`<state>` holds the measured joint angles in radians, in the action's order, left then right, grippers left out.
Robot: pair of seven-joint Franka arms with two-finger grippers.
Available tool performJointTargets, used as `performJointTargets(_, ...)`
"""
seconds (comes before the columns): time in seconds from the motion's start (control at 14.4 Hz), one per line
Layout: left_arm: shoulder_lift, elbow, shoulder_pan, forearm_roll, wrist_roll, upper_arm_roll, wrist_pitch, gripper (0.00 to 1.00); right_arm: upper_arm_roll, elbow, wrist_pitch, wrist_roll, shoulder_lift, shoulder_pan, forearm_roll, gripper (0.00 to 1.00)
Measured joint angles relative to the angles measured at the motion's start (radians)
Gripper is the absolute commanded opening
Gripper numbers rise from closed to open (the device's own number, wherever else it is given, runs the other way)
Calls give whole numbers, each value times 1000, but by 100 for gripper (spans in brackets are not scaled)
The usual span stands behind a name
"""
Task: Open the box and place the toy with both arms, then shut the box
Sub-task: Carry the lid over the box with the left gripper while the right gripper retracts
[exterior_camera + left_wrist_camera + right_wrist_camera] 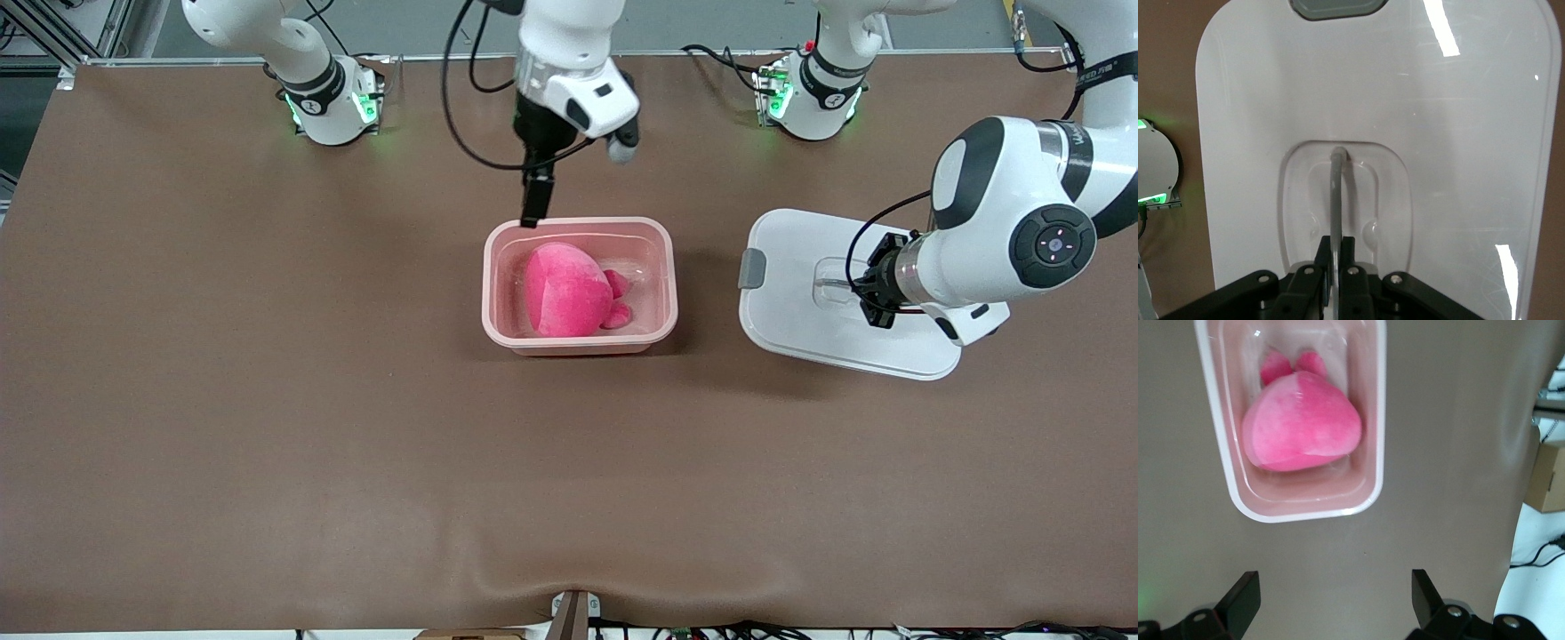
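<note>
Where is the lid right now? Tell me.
In the front view, the white lid is held above the table beside the open pink box, toward the left arm's end, with the left gripper shut on its handle.

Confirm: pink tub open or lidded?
Open. The pale pink plastic tub has no cover, the hot-pink plush toy shows inside; its white lid is held beside it.

We see the white lid (1458,153) held above the brown desk (1165,73), one grey clip (1338,8) at its edge. The left pincer (1336,267) is clamped on the thin grey handle (1336,200) (standing up from the lid's recessed centre).
</note>
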<state>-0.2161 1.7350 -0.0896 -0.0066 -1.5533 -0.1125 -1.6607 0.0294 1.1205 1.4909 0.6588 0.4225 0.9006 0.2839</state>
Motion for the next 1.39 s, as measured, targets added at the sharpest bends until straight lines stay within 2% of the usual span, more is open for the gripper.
performJointTargets(0.21,-1,-26,-9,-1,-44,-39,-8,0,5,0,-34,10,-34,-134,-20,100)
performJointTargets(0.42,-33,-102,-72,-2,-205,-90,-12,0,8,1,-59,21,-51,-290,-34,100)
performJointTargets(0.83,-173,-267,-228,-39,-443,-96,-13,0,10,21,-63,21,-78,-585,-42,100)
performJointTargets(1.04,-258,-333,-328,-40,-581,-94,-20,0,10,45,-65,21,-100,-715,-107,100)
performJointTargets(1.25,-329,-386,-417,-40,-688,-91,-29,0,10,113,-66,-11,-143,-803,-182,100)
performJointTargets(1.39,-351,-400,-458,-40,-742,-86,-46,0,10,190,-46,-70,-199,-815,-192,100)
